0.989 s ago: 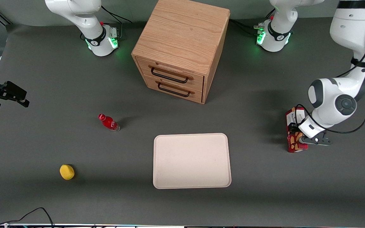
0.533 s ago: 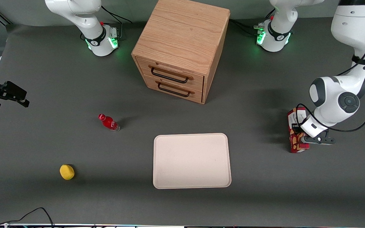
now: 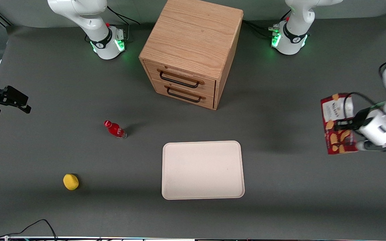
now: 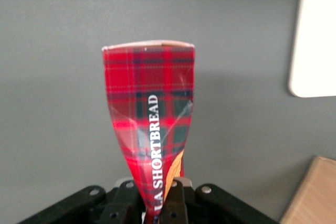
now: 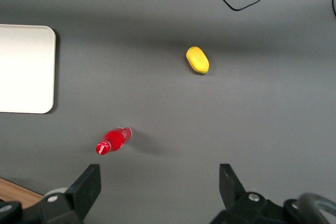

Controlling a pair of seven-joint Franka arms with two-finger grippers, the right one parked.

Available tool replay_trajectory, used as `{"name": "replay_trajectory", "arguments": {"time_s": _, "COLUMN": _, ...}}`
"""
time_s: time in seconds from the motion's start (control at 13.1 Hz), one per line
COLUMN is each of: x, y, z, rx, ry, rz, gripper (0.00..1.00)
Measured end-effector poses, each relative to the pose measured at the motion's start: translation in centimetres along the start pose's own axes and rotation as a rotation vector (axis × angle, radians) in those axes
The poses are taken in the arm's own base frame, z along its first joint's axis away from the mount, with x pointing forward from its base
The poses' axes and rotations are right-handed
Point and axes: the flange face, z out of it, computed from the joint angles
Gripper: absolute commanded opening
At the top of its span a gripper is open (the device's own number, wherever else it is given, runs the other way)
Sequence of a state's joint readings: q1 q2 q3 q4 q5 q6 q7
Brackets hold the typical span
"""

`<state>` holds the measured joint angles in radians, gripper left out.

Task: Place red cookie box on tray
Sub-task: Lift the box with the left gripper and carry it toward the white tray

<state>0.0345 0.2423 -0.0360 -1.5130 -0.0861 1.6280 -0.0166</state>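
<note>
My gripper (image 3: 348, 130) is shut on the red cookie box (image 3: 337, 124) and holds it lifted above the table, at the working arm's end. In the left wrist view the box (image 4: 149, 119) is a red tartan carton clamped between my two black fingers (image 4: 122, 205), the gripper (image 4: 152, 208) shut on its lower end. The tray (image 3: 202, 169), pale cream with rounded corners, lies flat on the table near the front camera, well apart from the box toward the parked arm's end. A corner of the tray (image 4: 315, 35) shows in the left wrist view.
A wooden two-drawer cabinet (image 3: 193, 50) stands farther from the camera than the tray. A small red bottle (image 3: 115, 129) lies on the table and a yellow lemon-like object (image 3: 70, 181) lies nearer the camera, both toward the parked arm's end.
The gripper has lifted the cookie box off the table and carried it up and a little toward the working arm's end; the box looks larger now.
</note>
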Motion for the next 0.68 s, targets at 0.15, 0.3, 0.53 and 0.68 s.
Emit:
{"name": "replay_trajectory", "arguments": {"time_s": 0.15, "x": -1.0, "y": 5.5, "z": -4.1, "rx": -0.016, "ry": 0.022, "rz": -0.06, "gripper": 0.0}}
{"name": "replay_trajectory", "arguments": {"time_s": 0.3, "x": -1.8, "y": 12.9, "z": -3.5, "rx": -0.037, "ry": 0.011, "rz": -0.109, "gripper": 0.0}}
{"name": "replay_trajectory", "arguments": {"time_s": 0.53, "x": -0.2, "y": 21.7, "z": 1.4, "rx": -0.074, "ry": 0.069, "rz": -0.146, "gripper": 0.0}}
{"name": "replay_trajectory", "arguments": {"time_s": 0.68, "x": 1.8, "y": 25.3, "z": 6.1, "rx": -0.09, "ry": 0.12, "rz": -0.157, "gripper": 0.0}}
